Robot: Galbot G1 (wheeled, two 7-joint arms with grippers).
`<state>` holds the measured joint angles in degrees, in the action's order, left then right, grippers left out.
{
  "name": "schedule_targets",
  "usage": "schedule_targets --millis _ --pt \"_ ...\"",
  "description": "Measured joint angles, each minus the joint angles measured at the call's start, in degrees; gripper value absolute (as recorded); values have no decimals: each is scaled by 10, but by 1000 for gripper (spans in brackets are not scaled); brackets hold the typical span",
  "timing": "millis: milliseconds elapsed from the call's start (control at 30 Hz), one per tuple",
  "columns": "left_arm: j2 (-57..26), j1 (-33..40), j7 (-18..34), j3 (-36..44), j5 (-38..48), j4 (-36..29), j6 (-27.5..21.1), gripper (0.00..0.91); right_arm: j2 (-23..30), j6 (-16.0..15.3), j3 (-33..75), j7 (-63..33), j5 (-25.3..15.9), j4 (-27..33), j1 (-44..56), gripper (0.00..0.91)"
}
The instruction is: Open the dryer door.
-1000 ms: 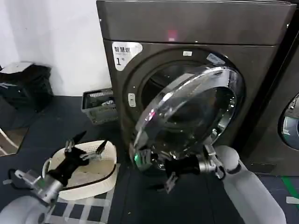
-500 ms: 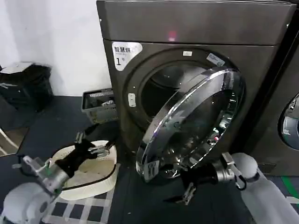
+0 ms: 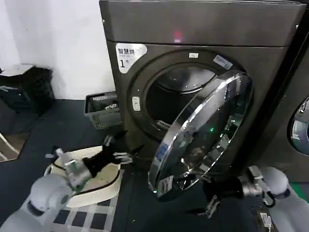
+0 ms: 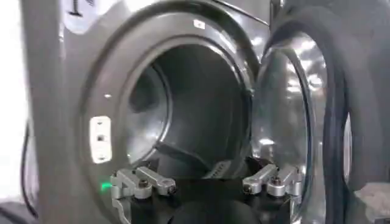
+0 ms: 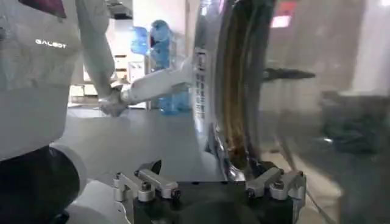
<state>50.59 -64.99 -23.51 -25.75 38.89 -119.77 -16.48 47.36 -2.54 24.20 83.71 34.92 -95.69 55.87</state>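
The dryer (image 3: 203, 29) is a dark grey-bronze machine with a white "1" label (image 3: 129, 54) and a pink light. The dryer door (image 3: 205, 130), a chrome ring around dark glass, stands partly swung out on its right-side hinge, leaving the drum (image 3: 178, 94) exposed. My right gripper (image 3: 209, 199) hangs low beneath the door's bottom rim, open; its wrist view has the chrome door rim (image 5: 226, 103) edge-on just beyond the right gripper (image 5: 210, 187). My left gripper (image 3: 119, 149) is open near the lower left of the opening, and the left gripper (image 4: 207, 182) faces the drum (image 4: 189, 115).
A white laundry basket (image 3: 112, 180) lies on the floor under my left arm, on a checked mat (image 3: 91, 220). A grey crate (image 3: 100, 110) stands against the wall left of the dryer. Black bags (image 3: 26, 89) are further left. A second dark machine (image 3: 300, 125) stands on the right.
The door has swung further out to the right. My right gripper has moved right and down with its lower rim. My left gripper has risen toward the drum opening.
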Motion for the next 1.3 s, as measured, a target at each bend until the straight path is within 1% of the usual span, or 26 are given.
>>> schedule_targets --millis 133,233,267,333,467,533,667,733,867,1000,1133,1200,1300 --pt "0 17 -5 40 2 3 2 907 -5 3 60 0 -6 11 36 907" --pt "0 27 -9 61 6 5 3 907 -5 18 110 0 -31 22 65 907" --pt "0 30 -9 68 8 5 3 907 -5 19 126 0 -38 27 75 907" --pt "-2 37 -10 81 8 7 3 907 -1 21 156 0 -41 36 92 907" --pt "-4 56 -18 108 13 8 3 907 11 18 225 -1 -41 54 113 907" --pt "-4 67 -19 121 18 12 3 907 21 5 261 -1 -38 63 120 907" --pt "-5 87 -21 147 31 13 2 907 42 -6 335 -16 -21 76 136 907" --pt "-7 97 -22 160 35 11 0 907 50 -5 372 -27 -10 81 144 907" --pt "-7 113 -29 187 39 8 1 907 62 -4 453 -52 25 81 161 907" --pt "-9 129 -32 213 39 3 1 907 67 2 533 -86 46 82 178 907" --pt "-8 146 -32 243 37 2 1 907 71 27 606 -149 62 85 200 907" --pt "-6 155 -33 260 33 3 4 907 75 37 642 -196 70 85 213 907" --pt "-1 169 -36 284 29 11 8 907 80 30 693 -272 85 85 236 907"
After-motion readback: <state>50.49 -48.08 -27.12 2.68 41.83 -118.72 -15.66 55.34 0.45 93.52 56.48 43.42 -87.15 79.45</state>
